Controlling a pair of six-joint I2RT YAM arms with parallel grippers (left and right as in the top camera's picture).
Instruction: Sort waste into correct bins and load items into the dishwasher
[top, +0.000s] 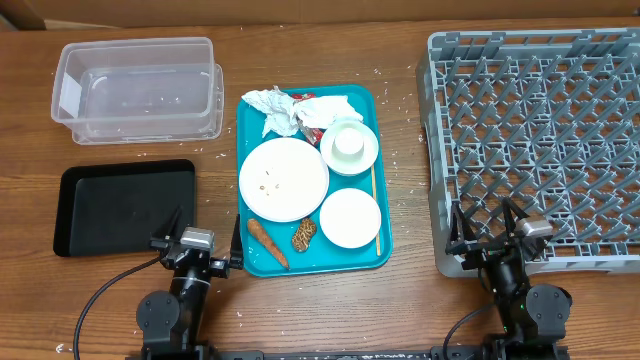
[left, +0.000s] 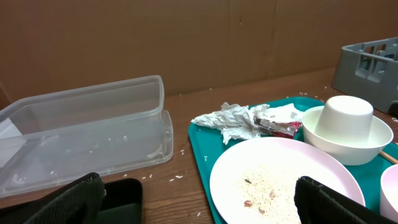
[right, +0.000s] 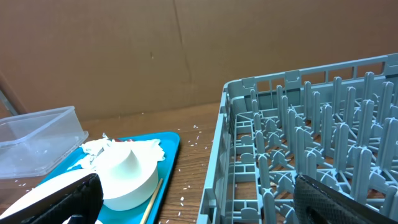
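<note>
On the teal tray (top: 369, 102) lie a white plate (top: 283, 179) with crumbs, a bowl (top: 350, 217), and a second bowl (top: 362, 160) with a cup (top: 349, 145) upside down in it. Crumpled napkins (top: 275, 110) and a red wrapper (top: 312, 112) lie at its far end, a carrot (top: 267, 243) and brown lump (top: 304, 234) at its near end. The clear tub (top: 138, 88) and black tray (top: 125, 207) sit to the left, the grey dish rack (top: 540, 140) to the right. My left gripper (top: 197, 243) and right gripper (top: 497, 232) stand open and empty at the near edge.
A thin wooden stick (top: 375, 210) lies along the teal tray's right side. Rice grains (top: 395, 150) are scattered on the wood between that tray and the rack. A brown cardboard wall (left: 199, 37) stands behind the table.
</note>
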